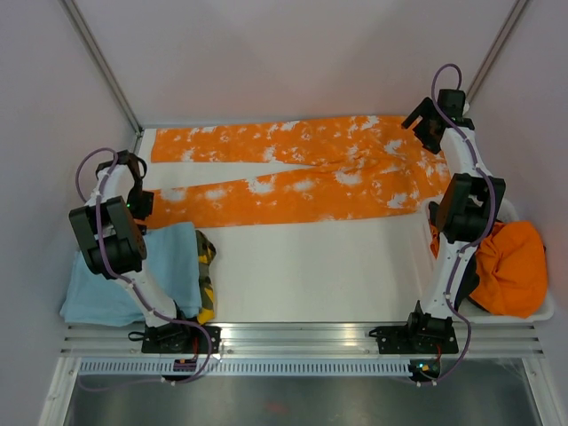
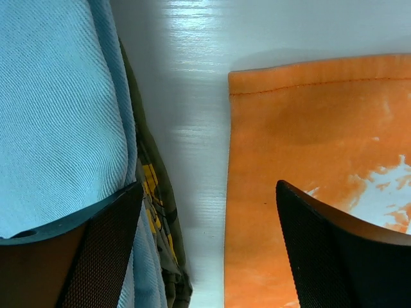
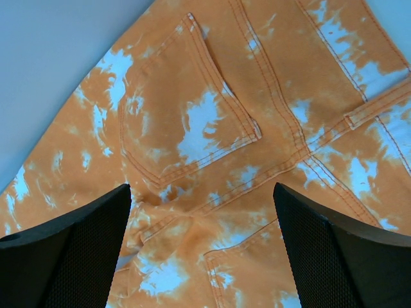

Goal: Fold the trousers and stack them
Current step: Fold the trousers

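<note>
First fold not yet begun: the trousers point(image 1: 293, 173) lie spread flat on the surface point(image 1: 302, 266). Left fingers point(image 2: 321, 244) point down, open and empty, a leg hem point(image 2: 308, 70) beneath one; right fingers point(image 3: 334, 250), open too, hover above the seat pockets point(image 3: 186, 109). Next, each likely needs to pinch an edge

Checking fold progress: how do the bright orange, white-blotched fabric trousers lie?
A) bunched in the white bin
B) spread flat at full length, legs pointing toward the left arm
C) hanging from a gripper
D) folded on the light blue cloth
B: the bright orange, white-blotched fabric trousers lie unfolded across the far side of the white table, both legs stretching left.
</note>
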Controlling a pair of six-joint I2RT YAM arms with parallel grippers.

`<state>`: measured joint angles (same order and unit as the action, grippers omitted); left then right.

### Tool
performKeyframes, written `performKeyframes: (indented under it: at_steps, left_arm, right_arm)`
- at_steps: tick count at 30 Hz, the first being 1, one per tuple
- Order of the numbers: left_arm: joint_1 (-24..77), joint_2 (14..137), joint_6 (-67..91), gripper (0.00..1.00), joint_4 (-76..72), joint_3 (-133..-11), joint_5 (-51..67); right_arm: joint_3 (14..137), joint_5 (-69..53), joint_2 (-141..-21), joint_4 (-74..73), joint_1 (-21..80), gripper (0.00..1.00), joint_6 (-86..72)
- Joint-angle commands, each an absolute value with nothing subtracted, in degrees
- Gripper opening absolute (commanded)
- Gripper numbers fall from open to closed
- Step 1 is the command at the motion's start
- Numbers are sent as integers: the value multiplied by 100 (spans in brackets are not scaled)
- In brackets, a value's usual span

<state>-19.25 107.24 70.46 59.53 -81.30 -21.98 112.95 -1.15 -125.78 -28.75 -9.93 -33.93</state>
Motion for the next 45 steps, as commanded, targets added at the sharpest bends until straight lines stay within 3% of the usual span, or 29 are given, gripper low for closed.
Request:
performKeyframes:
  at_steps: [1, 15, 19, 22, 24, 27, 28, 31, 45]
  left_arm:
    - [-2074, 10442, 7295, 89, 5898, -7709, -2189]
    - [-2136, 10591, 6540, 83, 3335, -6583, -1591]
    - [-2136, 10731, 6513, 82, 3216, -6592, -1626]
    - [-2145, 10951, 6504, 75, 3436, -6767, -1687]
    - [-2145, 11012, 6478, 64, 3437, -6803, -1670]
    - [-2153, 11013, 6364, 35, 3261, -6759, -1635]
    - [-2145, 11021, 6311, 21, 3200, -6767, -1643]
    - [-2145, 11021, 6179, 3, 3182, -6820, -1600]
    - [-2136, 10195, 5388, 2, 2347, -7585, -1301]
  right_arm:
    - [11277, 245, -12393, -2997, -1002, 98, -3550]
    - [10494, 765, -11795, -3032, -1204, 98, -3779]
    - [10451, 861, -11777, -3120, -1213, 98, -3779]
    - [10336, 949, -11725, -3120, -1222, 98, -3823]
    - [10310, 984, -11707, -3120, -1230, 98, -3841]
    - [10336, 1080, -11663, -3234, -1239, 98, -3946]
    - [10336, 1133, -11628, -3339, -1248, 98, -3998]
    - [10249, 1318, -11453, -3436, -1248, 98, -4192]
    - [10160, 967, -11110, -3771, -1073, 98, -4439]
